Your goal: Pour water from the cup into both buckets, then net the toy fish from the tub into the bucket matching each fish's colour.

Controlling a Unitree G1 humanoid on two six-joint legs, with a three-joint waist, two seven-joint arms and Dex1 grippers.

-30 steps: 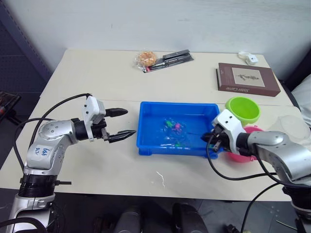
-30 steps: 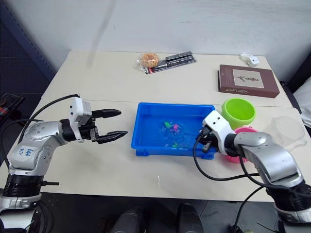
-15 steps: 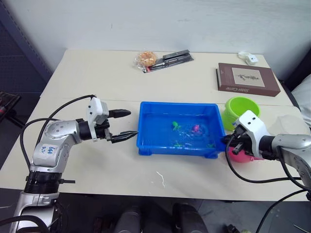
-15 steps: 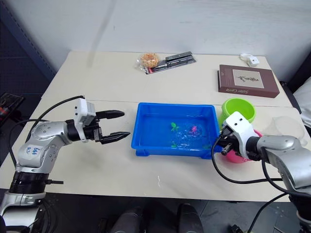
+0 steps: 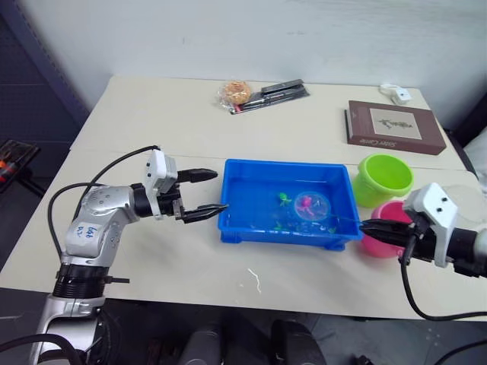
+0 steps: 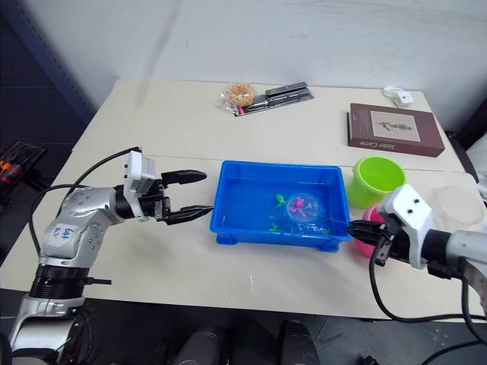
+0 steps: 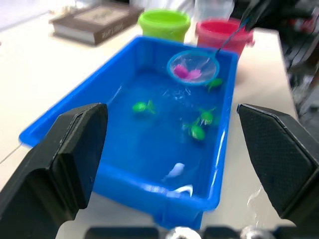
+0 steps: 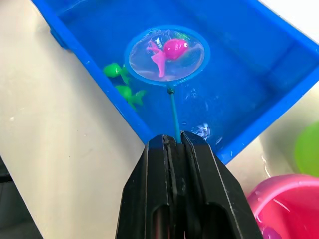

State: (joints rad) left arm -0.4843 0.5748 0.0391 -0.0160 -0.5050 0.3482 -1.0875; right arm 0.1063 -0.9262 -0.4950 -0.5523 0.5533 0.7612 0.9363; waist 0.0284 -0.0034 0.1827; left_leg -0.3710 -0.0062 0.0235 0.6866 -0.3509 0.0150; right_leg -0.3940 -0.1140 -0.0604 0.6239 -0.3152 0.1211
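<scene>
The blue tub [image 5: 283,164] holds water and a few green toy fish [image 8: 113,69]. Over its right half hangs a small round net [image 5: 312,204] with a pink fish [image 8: 172,50] in it. My right gripper [image 5: 365,226] is shut on the net's thin handle, just past the tub's right end and in front of the pink bucket [image 5: 389,209]. The lime-green bucket [image 5: 384,176] stands behind the pink one. The clear cup [image 6: 459,205] sits at the far right. My left gripper [image 5: 221,190] is open and empty beside the tub's left wall.
At the back of the table lie a brown book [image 5: 392,127], a wrapped snack [image 5: 236,93], dark pens [image 5: 281,89] and a small white object [image 5: 397,94]. A spot of water [image 5: 255,277] marks the table's front.
My right gripper has drawn back to the right from the tub's end, and the net now hangs over the water with a pink fish in it. The left gripper has edged closer to the tub.
</scene>
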